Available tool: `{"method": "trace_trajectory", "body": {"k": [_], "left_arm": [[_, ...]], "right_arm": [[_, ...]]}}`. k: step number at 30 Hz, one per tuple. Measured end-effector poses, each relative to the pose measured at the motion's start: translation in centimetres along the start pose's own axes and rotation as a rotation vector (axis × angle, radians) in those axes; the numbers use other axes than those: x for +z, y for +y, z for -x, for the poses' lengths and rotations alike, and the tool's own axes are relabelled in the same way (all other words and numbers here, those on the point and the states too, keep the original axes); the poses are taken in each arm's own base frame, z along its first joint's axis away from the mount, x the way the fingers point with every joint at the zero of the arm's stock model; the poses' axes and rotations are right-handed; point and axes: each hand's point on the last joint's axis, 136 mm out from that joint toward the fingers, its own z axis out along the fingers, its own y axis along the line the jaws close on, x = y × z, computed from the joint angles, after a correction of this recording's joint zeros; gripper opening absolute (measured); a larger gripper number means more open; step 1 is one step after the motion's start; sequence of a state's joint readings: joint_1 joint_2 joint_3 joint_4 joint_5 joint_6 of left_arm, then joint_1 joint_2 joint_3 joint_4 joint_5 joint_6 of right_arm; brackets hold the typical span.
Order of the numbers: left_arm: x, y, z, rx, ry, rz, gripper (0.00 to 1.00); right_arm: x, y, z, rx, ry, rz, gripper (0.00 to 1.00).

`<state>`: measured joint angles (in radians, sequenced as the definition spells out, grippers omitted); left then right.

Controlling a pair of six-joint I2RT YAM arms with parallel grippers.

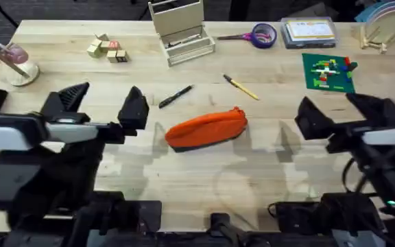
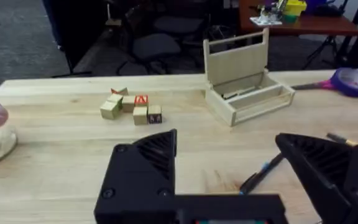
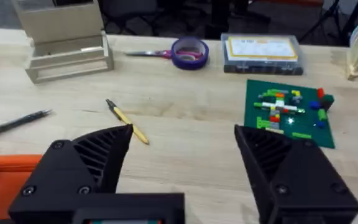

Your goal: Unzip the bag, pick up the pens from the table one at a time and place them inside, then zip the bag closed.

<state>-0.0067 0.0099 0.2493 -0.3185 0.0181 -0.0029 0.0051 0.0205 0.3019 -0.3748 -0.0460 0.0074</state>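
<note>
The orange pencil pouch lies near the middle of the tabletop, its long axis running from about 8 o'clock to 2 o'clock, and no opening shows along it, so I judge the zipper not yet undone. The black pen rests just beyond the pouch toward 11 o'clock, apart from it; the yellow pen lies toward 1 o'clock, also clear of the fabric. Neither pen is inside.

The left gripper hangs at 9 o'clock from the pouch, fingers spread wide and holding nothing; the left wrist view shows the black pen lying between its fingertips but farther out on the wood. The right gripper sits at 3 o'clock, likewise wide apart and empty, with the yellow pen ahead of it and an edge of the pouch to one side.

Risks, as I judge them: the pouch is soft and loose on smooth wood, so pulling the zipper with one gripper alone would likely drag the whole pouch instead of opening it, possibly sweeping the black pen away. The zipper pull is too small to make out, so a pinch may catch fabric instead. The slim pens can roll under a misaligned close.
</note>
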Motion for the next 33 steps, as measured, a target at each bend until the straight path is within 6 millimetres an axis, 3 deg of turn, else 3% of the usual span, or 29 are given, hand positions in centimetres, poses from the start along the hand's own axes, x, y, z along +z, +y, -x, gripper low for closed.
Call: {"method": "trace_trajectory", "body": {"k": [6, 16, 24, 33], "left_arm": [[-0.4, -0.4, 3.0, -0.001, 0.029, -0.023, 0.993], [1.4, -1.3, 6.5, -0.009, 0.177, -0.073, 0.994], [2.7, -2.0, 8.0, 0.002, 0.341, -0.121, 0.993], [3.5, -2.5, 8.3, 0.039, 0.51, -0.165, 0.994]], "right_arm": [[-1.0, 0.1, 2.9, 0.004, 0.05, 0.0, 0.998], [-1.2, 0.2, 7.7, 0.014, 0.173, -0.001, 0.998], [-0.9, 0.2, 8.7, 0.025, 0.315, -0.001, 0.998], [-0.4, 0.2, 8.9, 0.03, 0.366, 0.005, 0.998]]}}
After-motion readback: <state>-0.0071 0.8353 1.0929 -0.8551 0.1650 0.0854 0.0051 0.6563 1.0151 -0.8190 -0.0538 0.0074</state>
